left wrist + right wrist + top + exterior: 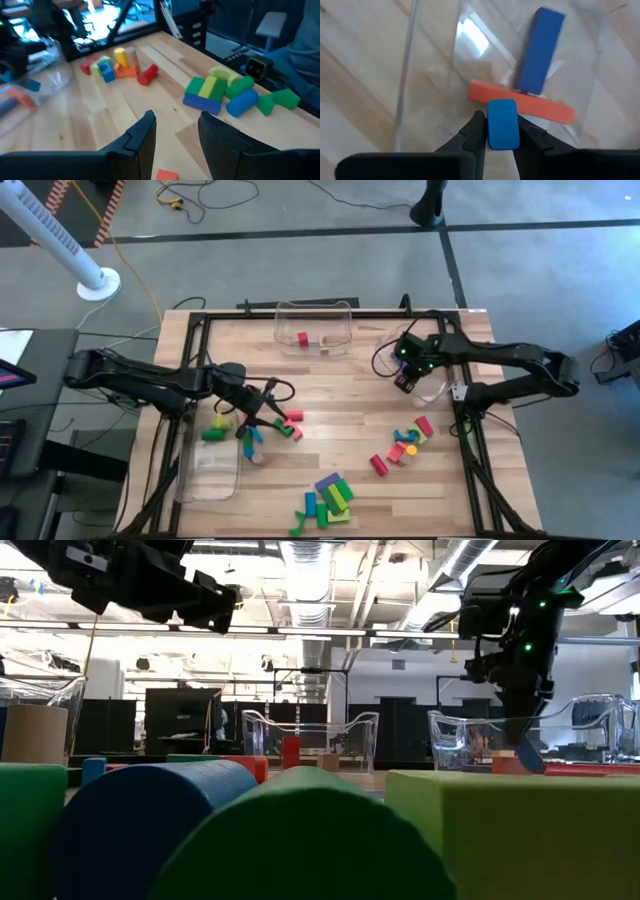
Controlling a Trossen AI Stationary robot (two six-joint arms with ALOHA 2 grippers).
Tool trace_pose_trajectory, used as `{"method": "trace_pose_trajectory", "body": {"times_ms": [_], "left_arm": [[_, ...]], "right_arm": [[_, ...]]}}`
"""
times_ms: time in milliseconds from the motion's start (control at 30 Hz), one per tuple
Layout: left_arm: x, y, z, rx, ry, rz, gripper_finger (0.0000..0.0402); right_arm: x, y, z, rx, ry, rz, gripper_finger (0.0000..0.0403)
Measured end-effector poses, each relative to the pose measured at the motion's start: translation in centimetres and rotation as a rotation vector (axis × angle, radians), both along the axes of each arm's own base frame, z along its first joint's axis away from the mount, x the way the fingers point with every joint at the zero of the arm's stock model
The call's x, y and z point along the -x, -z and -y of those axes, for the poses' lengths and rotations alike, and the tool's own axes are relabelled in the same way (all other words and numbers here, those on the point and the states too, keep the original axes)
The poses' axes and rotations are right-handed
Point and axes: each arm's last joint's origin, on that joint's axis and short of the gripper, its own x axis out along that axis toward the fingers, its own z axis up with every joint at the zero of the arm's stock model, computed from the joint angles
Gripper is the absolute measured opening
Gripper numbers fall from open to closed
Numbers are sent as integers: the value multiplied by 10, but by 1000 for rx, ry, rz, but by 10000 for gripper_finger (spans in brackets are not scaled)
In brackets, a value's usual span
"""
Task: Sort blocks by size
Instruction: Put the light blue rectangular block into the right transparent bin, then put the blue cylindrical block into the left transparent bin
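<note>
In the high view, my left gripper (pixel 262 408) hovers left of centre over a small scatter of blocks (pixel 288 423), fingers parted with nothing between them. Further right, more blocks lie in a bottom-centre heap (pixel 328 500) and a cluster (pixel 405 442) right of centre. My right gripper (pixel 405 377) hangs at upper right over a clear bin (pixel 432 391); in my right wrist view a small blue block (pixel 502 124) sits between my fingers, above an orange bar (pixel 520 102) and a blue bar (pixel 540 49) in the bin. I judge these blocks light, stiff and rather smooth; flat opposite faces grip best. The table (pixel 350 395) is pale wood planking; beyond it is a grey floor with cables.
</note>
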Motion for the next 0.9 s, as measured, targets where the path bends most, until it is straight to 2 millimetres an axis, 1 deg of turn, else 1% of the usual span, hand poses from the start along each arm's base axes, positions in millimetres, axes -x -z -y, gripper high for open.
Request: {"method": "trace_pose_trajectory", "body": {"times_ms": [167,267,467,633,900], "left_arm": [[-5,8,3,0,13,-33,139],[-6,10,4,1,17,-43,139],[-7,10,4,1,19,-35,139],[-7,8,4,2,19,-24,139],[-7,6,7,38,17,-20,139]], "right_arm": [[-2,4,1,-20,-3,-12,153],[-3,2,1,-12,1,7,173],[0,-4,0,3,17,45,204],[1,-8,-1,15,22,74,216],[3,-20,-2,53,29,159,217]]}}
